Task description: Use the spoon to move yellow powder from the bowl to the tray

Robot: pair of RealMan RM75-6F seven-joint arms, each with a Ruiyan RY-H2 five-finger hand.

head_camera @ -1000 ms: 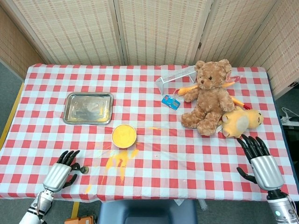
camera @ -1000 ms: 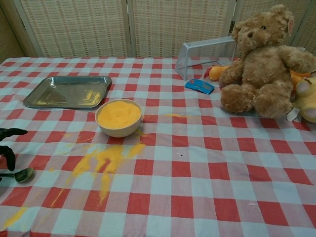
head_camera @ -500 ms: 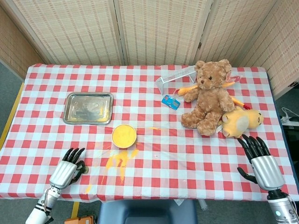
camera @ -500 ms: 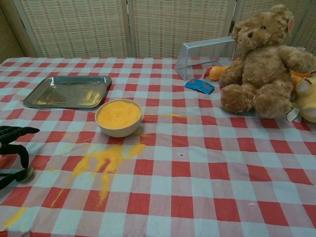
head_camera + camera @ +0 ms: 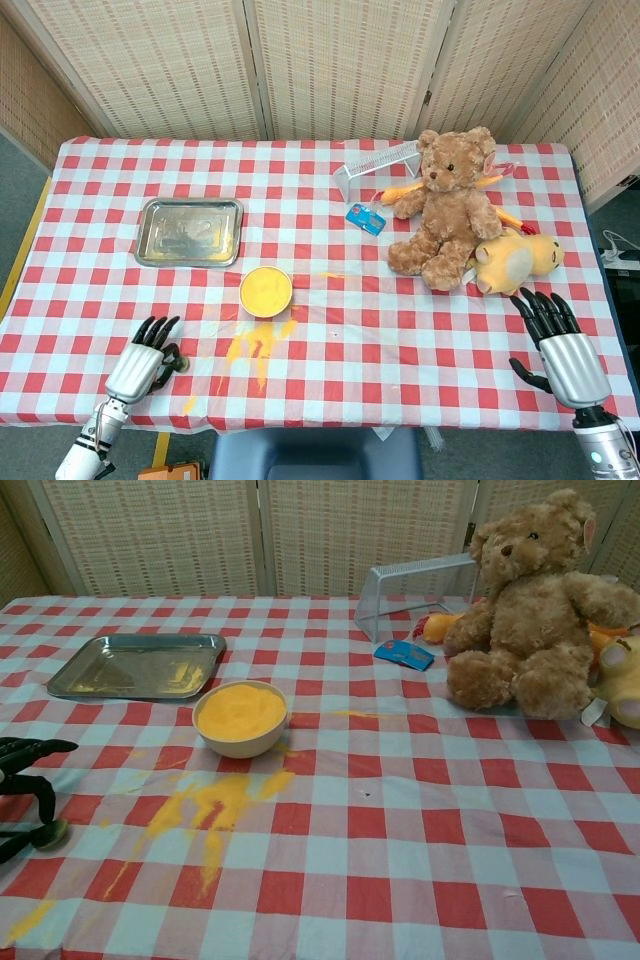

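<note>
Hovering over spoon [image 5: 48, 833], left hand [image 5: 142, 362] fingers spread, grasp unclear; both views show spoon bowl. Right hand [image 5: 562, 345] spread, head view only.

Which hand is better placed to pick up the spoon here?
Left. The left hand is right over the spoon at the table's near-left edge, fingers around it, close to the bowl. The right hand sits open far across, beside the yellow plush.
</note>
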